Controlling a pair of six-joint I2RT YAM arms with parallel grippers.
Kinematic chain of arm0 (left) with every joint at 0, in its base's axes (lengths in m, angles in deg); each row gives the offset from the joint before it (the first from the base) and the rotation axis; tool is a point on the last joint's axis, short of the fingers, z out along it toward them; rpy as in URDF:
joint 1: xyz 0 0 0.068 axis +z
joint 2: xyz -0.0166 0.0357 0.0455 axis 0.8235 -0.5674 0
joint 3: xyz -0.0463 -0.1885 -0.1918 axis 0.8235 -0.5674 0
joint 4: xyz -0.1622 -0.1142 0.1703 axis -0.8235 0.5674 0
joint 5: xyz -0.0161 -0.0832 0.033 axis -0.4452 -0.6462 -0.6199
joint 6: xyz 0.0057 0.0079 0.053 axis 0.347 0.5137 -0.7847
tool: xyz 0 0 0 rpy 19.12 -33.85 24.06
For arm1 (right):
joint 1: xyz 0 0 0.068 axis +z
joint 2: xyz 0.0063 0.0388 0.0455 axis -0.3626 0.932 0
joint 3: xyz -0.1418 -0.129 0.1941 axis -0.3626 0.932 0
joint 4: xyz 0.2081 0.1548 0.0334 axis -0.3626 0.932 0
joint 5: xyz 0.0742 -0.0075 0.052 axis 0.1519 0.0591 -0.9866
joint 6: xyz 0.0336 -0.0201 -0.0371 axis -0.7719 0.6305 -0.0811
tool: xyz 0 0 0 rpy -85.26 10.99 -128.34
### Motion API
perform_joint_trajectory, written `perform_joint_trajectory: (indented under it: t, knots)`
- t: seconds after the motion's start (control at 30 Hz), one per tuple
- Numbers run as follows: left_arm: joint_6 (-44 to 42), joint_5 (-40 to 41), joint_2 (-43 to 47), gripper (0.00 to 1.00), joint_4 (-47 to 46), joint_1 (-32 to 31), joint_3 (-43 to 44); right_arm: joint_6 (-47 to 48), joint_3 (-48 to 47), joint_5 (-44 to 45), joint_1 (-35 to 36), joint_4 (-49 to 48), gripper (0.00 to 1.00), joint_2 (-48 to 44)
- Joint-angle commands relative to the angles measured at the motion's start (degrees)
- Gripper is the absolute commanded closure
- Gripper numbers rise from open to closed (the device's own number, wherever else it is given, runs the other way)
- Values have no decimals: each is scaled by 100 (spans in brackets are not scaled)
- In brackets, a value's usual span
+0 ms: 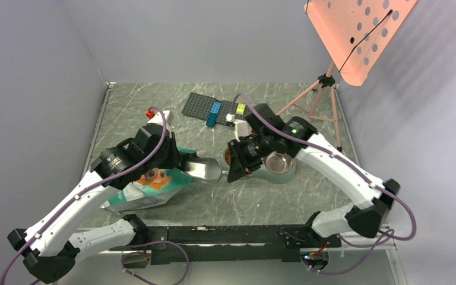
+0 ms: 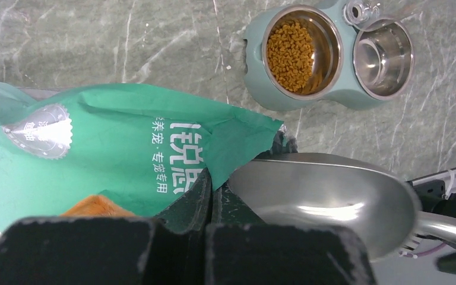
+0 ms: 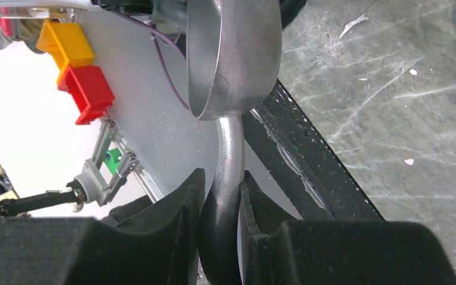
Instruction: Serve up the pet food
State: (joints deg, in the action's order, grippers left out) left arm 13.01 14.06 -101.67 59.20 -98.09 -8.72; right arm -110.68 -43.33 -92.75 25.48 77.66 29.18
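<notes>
Some kibble [image 2: 294, 53] already lies in the left bowl of the twin dish [image 2: 260, 89], the right bowl bare, while the right gripper [image 3: 221, 202] clamps the handle of the empty metal scoop [image 2: 326, 199] beside the teal pouch [image 2: 113, 136], whose edge the left gripper [image 2: 211, 190] holds up, so another scoopful probably remains.

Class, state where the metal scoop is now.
Top view: the metal scoop is mid-table, its bowl at the mouth of the teal pouch on the left, the twin-bowl dish to its right; the jaws of the right gripper clamp its handle.
</notes>
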Motion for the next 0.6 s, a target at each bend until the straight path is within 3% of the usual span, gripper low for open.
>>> perform_joint_trajectory:
  t: [0.0, 0.13, 0.3, 0.43, 0.57]
  knots:
    - [358, -621, 266, 100, -1121, -86, -19, -42, -484, 133, 268, -216, 100, 583]
    - [425, -666, 187, 100, -1290, -215, -6, -296, -884, 617, 300, -98, 100, 1313]
    - [507, -687, 54, 100, -1237, -310, 52, 40, -1964, 1429, 425, 810, 100, 2587]
    - [548, -728, 72, 100, -1352, -344, -31, 335, -1479, 1575, 480, 757, 100, 2461]
    - [636, -893, 133, 100, -1637, -349, -132, 299, -1072, 1012, 568, -260, 100, 2547]
